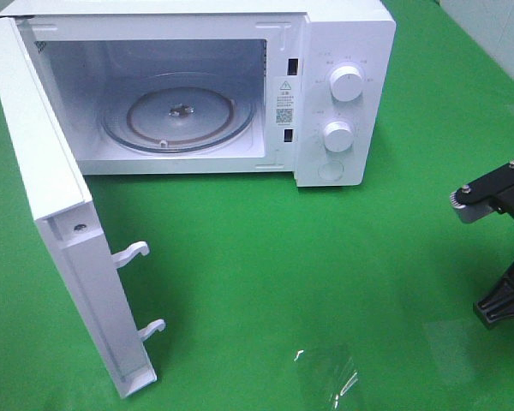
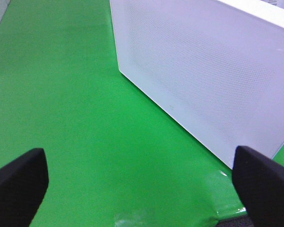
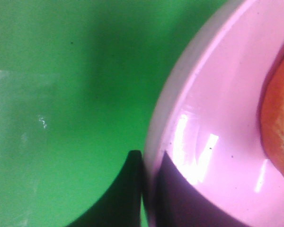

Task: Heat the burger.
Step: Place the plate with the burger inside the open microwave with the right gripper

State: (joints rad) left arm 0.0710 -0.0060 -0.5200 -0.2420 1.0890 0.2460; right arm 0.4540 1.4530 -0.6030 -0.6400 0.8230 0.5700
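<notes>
While the left gripper [image 2: 141,183] hangs spread wide beside the open microwave [image 1: 347,47], the right gripper [image 3: 148,163] pinches the rim of the pink plate [image 3: 217,109], whose burger [image 3: 280,127] sits just beyond its fingertips, well right of the glass turntable [image 1: 180,116].

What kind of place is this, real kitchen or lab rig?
Probably a lab tabletop rig: plain green table cover, a lone white microwave standing open on it, and a black robot arm alongside.

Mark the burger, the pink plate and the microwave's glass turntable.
burger [image 3: 281,123], right wrist view, edge of the bun.
pink plate [image 3: 217,94], right wrist view, bare inner surface.
glass turntable [image 1: 214,113], exterior high view, bare glass beside the hub.
</notes>
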